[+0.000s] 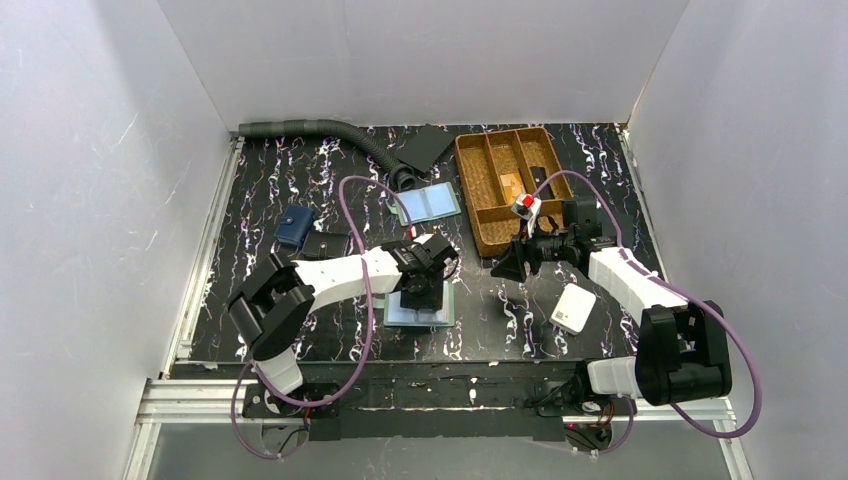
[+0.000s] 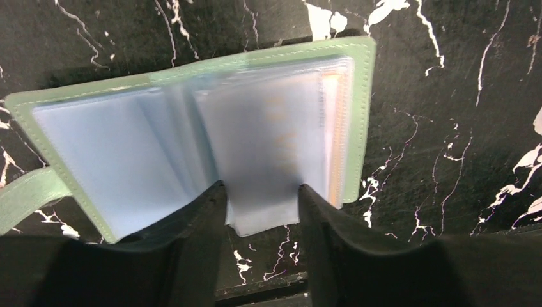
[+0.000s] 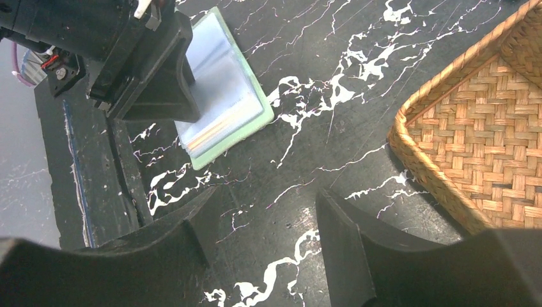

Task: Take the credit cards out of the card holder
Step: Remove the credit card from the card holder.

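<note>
The card holder [image 2: 128, 160] lies open on the black table, with a teal-green edge, pale blue sleeves and an orange-tan strip at its right. It also shows in the top view [image 1: 415, 316] and the right wrist view [image 3: 224, 102]. One of the sleeves sticks out over its near edge. My left gripper [image 2: 262, 188] [image 1: 425, 288] is on the holder, its fingers [image 2: 208, 217] apart over the sleeves. My right gripper [image 3: 265, 192] [image 1: 507, 266] is open and empty, low over bare table to the right of the holder.
A wicker tray [image 1: 508, 185] stands at the back right, its corner close to the right gripper [image 3: 473, 147]. A second holder with pale-blue panels [image 1: 432, 203], a blue wallet [image 1: 294, 227], a black pouch [image 1: 325, 245], a grey hose [image 1: 320, 130] and a white box [image 1: 573, 308] lie around.
</note>
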